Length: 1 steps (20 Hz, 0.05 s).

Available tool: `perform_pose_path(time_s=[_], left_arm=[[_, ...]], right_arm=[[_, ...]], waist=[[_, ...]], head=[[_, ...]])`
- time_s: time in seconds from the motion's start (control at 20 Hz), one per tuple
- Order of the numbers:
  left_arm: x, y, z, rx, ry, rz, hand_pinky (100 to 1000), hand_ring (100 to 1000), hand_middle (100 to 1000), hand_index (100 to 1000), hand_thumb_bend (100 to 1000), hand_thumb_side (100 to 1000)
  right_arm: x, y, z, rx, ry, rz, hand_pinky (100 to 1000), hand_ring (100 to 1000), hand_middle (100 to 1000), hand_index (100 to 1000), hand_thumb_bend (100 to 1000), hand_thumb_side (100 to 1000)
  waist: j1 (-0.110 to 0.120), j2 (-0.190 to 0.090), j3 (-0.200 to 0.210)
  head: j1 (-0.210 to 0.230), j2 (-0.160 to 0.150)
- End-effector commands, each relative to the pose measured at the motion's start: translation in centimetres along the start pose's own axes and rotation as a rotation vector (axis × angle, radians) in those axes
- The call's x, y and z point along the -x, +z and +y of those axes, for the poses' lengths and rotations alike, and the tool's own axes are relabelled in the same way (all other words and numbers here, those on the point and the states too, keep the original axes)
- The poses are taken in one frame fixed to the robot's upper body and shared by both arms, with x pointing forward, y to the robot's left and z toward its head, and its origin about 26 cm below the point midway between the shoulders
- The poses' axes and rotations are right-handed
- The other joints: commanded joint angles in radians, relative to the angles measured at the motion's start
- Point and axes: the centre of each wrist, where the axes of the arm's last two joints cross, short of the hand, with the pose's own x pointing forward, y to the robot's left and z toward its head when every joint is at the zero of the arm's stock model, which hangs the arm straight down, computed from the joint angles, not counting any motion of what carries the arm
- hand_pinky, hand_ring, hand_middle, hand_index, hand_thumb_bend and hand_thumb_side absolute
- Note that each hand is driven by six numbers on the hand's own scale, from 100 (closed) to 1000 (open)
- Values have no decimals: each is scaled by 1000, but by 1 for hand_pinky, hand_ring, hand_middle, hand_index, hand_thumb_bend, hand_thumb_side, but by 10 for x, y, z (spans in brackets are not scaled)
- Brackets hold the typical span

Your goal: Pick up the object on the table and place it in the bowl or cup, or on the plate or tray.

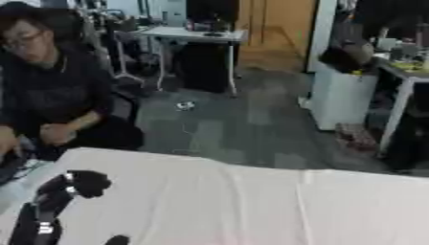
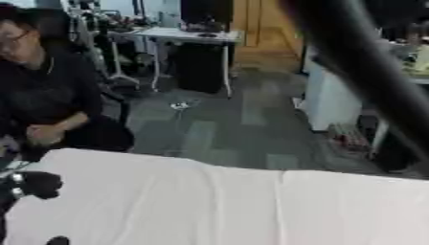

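Left hand (image 1: 82,183) being shown nearest, at table's (image 1: 251,206) near-left corner, atop black arm; fingers seemingly being curled into dark lump, nothing being seen held. Right hand not being shown; dark bar (image 2: 368,72) crossing right eye view. Object, bowl, cup, plate, tray not being shown on visible cloth. Step cannot be judged; head probably needing lowering.

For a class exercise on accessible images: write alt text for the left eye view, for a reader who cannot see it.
A white table fills the lower half of the view, with the robot's black left hand raised over its left edge. No object, bowl, cup, plate or tray shows on the table. Behind it lies a grey floor with desks.
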Motion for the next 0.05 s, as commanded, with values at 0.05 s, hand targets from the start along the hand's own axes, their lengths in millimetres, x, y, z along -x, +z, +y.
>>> perform_pose_path(time_s=[0.05], left_arm=[[-2, 0, 3, 19, 1, -34, 450, 511, 612, 682, 494, 835]], right_arm=[[0, -5, -2, 299, -201, -244, 450, 490, 496, 532, 380, 474]], waist=[[3, -5, -1]], head=[[-55, -35]])
